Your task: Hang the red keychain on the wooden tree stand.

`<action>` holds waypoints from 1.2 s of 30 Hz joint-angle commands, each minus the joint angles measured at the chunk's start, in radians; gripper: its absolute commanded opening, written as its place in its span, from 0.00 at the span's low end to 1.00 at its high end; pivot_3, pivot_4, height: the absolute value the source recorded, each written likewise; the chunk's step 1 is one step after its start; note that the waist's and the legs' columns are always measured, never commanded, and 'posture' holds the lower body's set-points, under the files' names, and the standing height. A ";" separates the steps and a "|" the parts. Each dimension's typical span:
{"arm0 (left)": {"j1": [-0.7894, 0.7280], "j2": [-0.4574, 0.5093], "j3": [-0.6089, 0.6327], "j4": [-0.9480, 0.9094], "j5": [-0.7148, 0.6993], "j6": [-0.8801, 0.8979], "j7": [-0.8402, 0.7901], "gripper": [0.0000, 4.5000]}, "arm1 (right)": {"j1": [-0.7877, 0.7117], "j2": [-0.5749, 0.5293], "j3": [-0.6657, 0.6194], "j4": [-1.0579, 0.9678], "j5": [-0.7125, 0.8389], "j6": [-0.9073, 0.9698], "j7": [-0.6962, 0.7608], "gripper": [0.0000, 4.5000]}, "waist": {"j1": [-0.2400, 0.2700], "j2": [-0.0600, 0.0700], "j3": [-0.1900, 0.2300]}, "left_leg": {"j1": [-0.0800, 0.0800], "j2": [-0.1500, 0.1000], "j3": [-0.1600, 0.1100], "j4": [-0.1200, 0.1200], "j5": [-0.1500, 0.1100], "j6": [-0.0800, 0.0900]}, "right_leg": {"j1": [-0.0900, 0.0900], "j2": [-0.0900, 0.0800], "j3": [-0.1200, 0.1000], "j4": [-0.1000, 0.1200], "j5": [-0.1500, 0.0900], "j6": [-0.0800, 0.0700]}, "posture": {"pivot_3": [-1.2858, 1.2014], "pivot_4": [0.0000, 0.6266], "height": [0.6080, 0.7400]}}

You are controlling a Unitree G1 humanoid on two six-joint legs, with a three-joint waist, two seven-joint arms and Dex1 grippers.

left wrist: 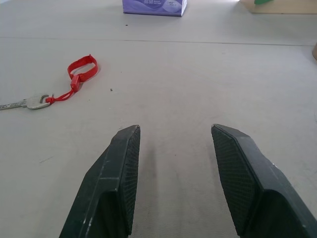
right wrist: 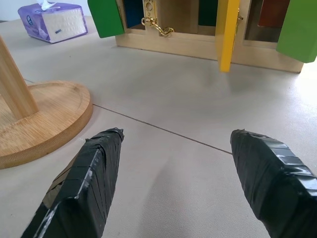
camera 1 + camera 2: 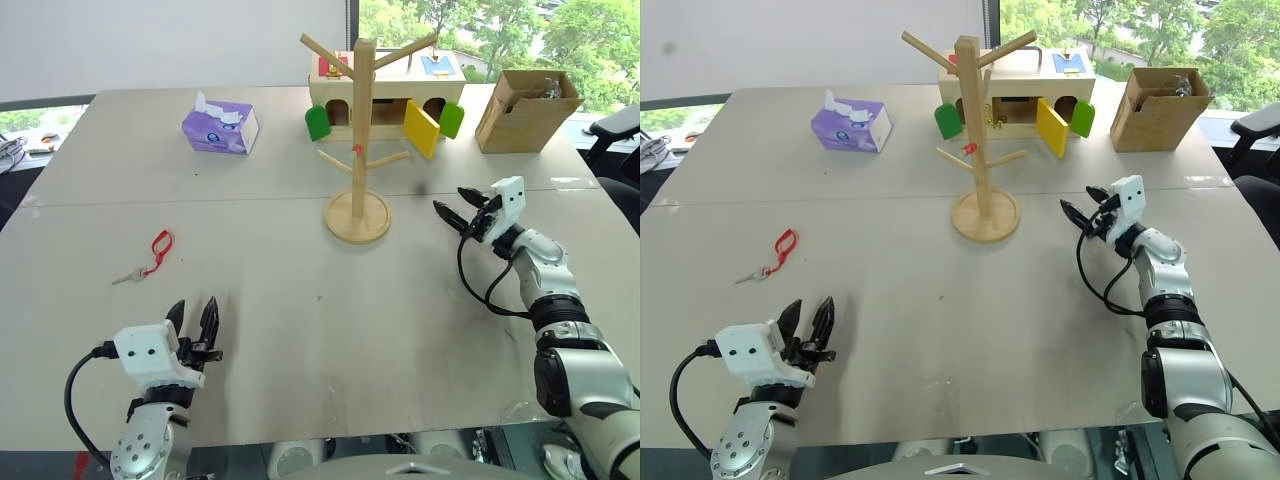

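Note:
The red keychain [image 3: 160,246] lies flat on the table at the left, its small silver key [image 1: 35,101] at the near end of the strap [image 1: 82,68]. My left gripper [image 3: 194,314] hovers near the table's front edge, a short way nearer and to the right of the keychain, open and empty. The wooden tree stand [image 3: 361,130] rises upright from its round base [image 2: 47,119] at the table's middle. To the right of that base my right gripper [image 3: 452,200] points toward it, open with nothing between its fingers.
A purple tissue box [image 3: 220,128] sits at the back left. Behind the stand is a wooden toy house [image 3: 385,88] with green and yellow flaps [image 2: 227,34] swung open. A cardboard box [image 3: 525,110] stands at the back right. A seam crosses the table [image 3: 300,330].

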 commanded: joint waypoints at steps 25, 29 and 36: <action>-0.178 0.014 0.089 0.033 0.014 0.065 0.121 0.51 | 0.200 -0.094 0.059 -0.349 0.127 -0.024 0.451 0.83 | 0.009 0.000 0.000 | 0.000 0.000 -0.001 0.000 0.000 0.000 | 0.000 0.000 -0.001 0.000 0.000 0.000 | 0.52 0.24 1.00; -0.301 0.050 0.134 0.076 -0.021 0.135 0.149 0.51 | 0.340 -0.185 0.143 -0.548 0.156 -0.015 0.655 0.83 | 0.008 -0.001 0.000 | 0.000 0.000 -0.002 0.001 0.000 0.000 | 0.001 -0.001 -0.002 0.000 0.000 0.000 | 0.52 0.24 1.00; -0.452 0.252 0.190 0.286 -0.091 0.154 -0.033 0.51 | 0.411 -0.203 0.177 -0.672 0.183 -0.026 0.677 0.83 | 0.002 -0.001 0.000 | 0.000 0.000 -0.003 0.001 0.000 0.000 | 0.002 0.001 -0.003 0.000 0.000 0.000 | 0.52 0.24 1.00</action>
